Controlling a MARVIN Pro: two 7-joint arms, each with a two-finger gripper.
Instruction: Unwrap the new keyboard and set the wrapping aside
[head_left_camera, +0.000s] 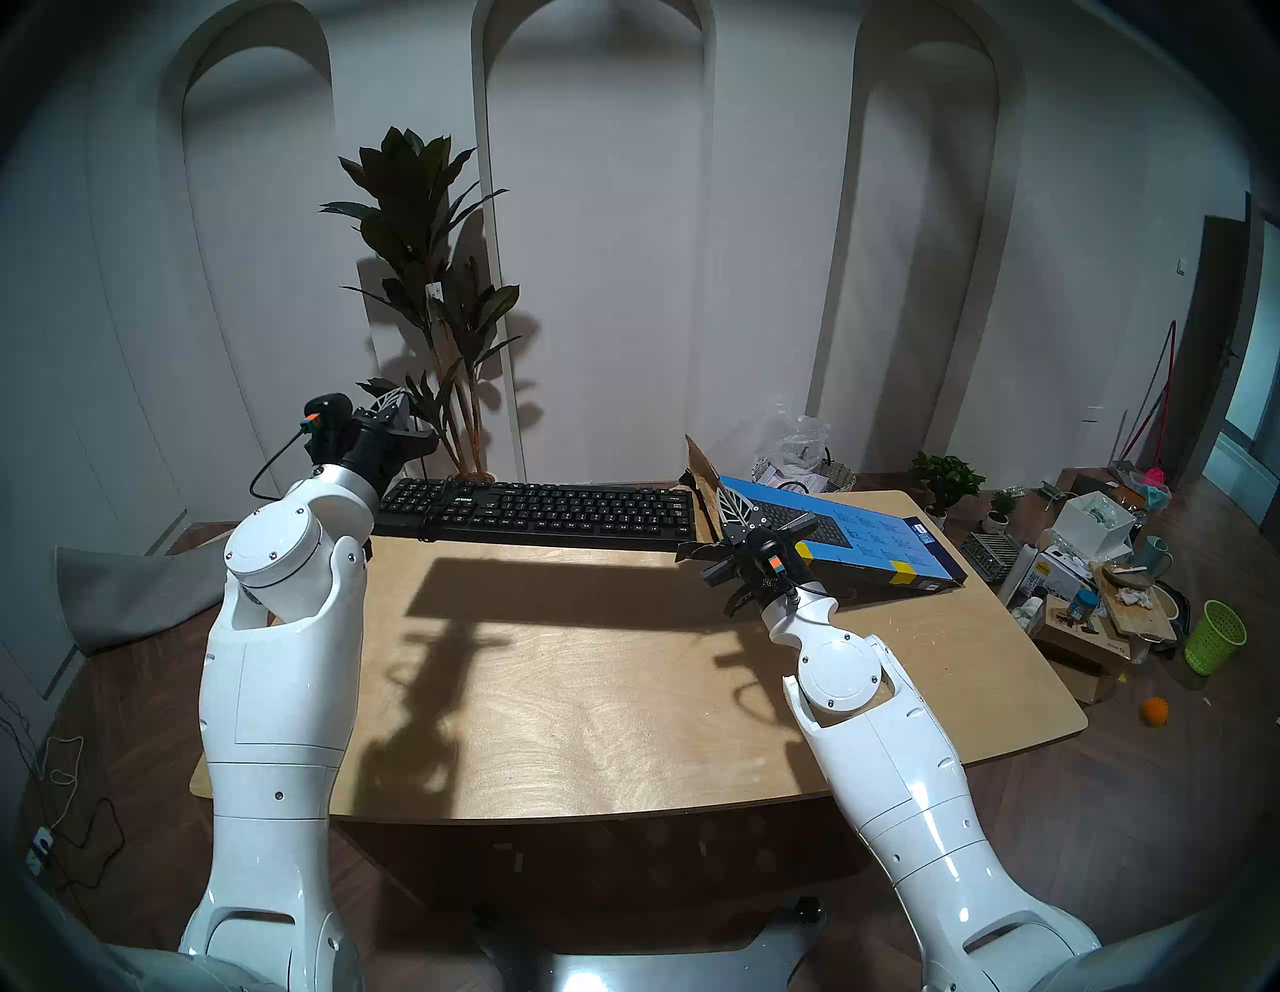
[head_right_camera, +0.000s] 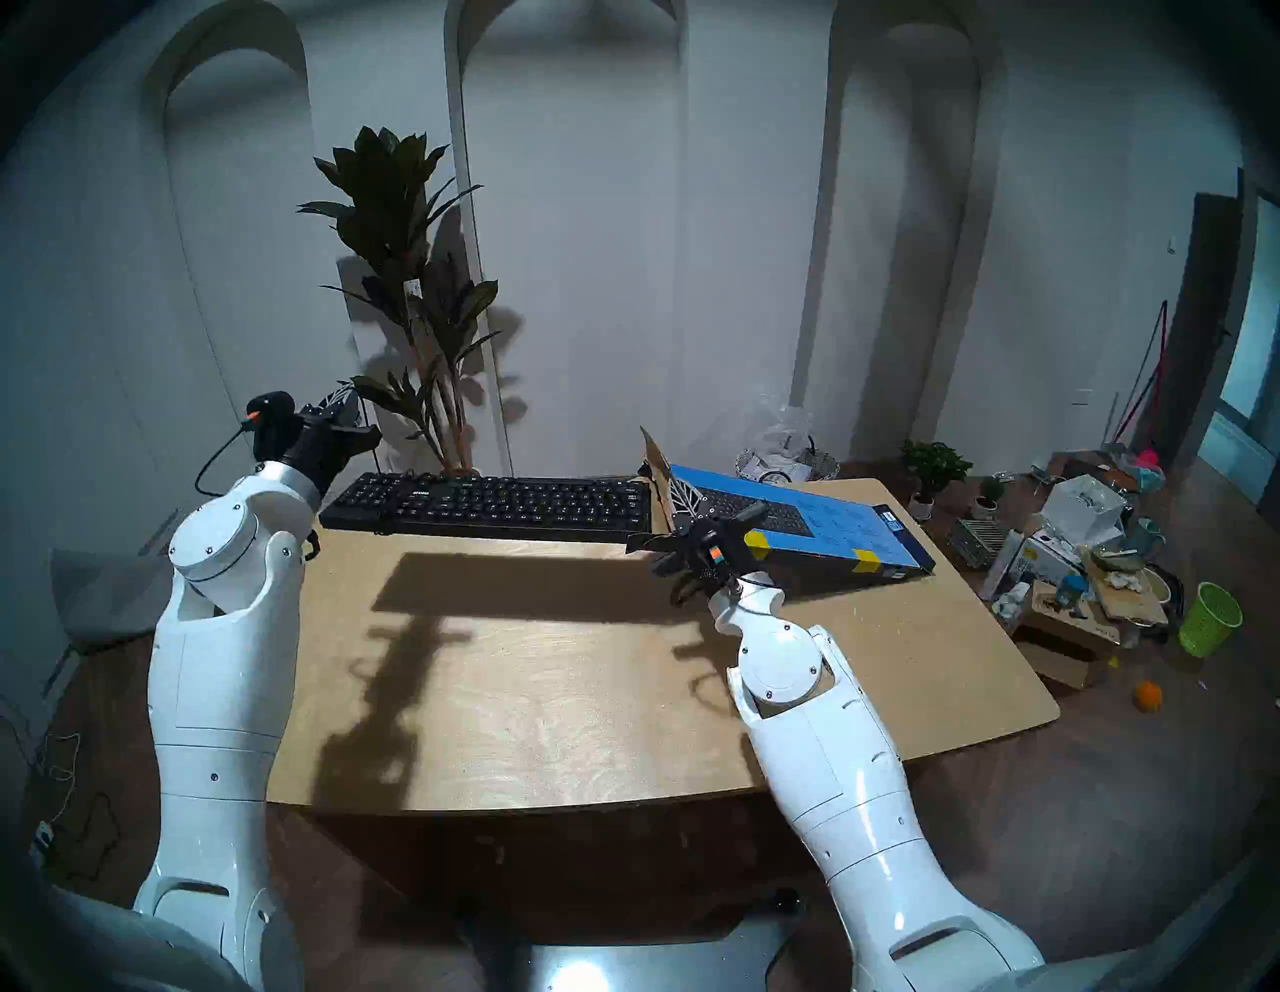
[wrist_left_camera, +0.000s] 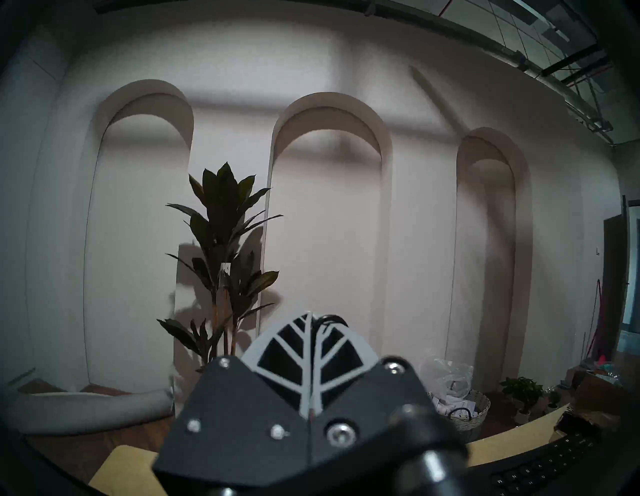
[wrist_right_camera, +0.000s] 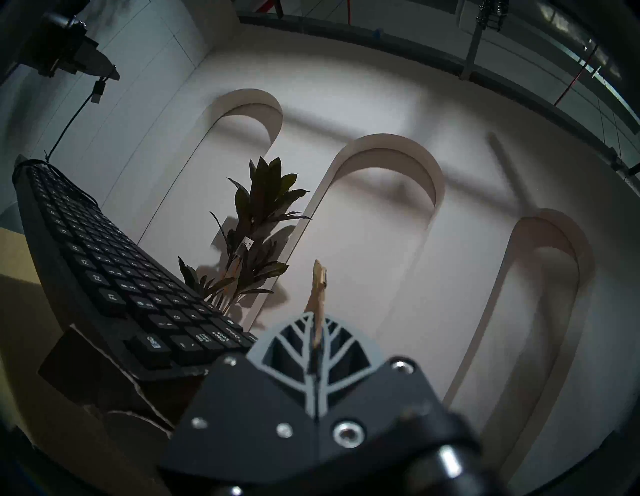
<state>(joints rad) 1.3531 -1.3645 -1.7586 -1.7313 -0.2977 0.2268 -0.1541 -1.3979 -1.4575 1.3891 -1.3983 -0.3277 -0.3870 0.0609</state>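
The black keyboard is held up above the far part of the wooden table, outside the blue box. The box sits at the far right, its open end towards the keyboard. My right gripper is shut on the box's upright brown flap. The right wrist view shows the flap pinched between the fingers and the keyboard's near end resting on a torn brown flap. My left gripper is shut on the thin black cable, raised above the keyboard's left end.
A tall potted plant stands behind the table. A basket with plastic sits behind the box. Boxes, small plants and a green bin clutter the floor on the right. A grey cushion lies on the left.
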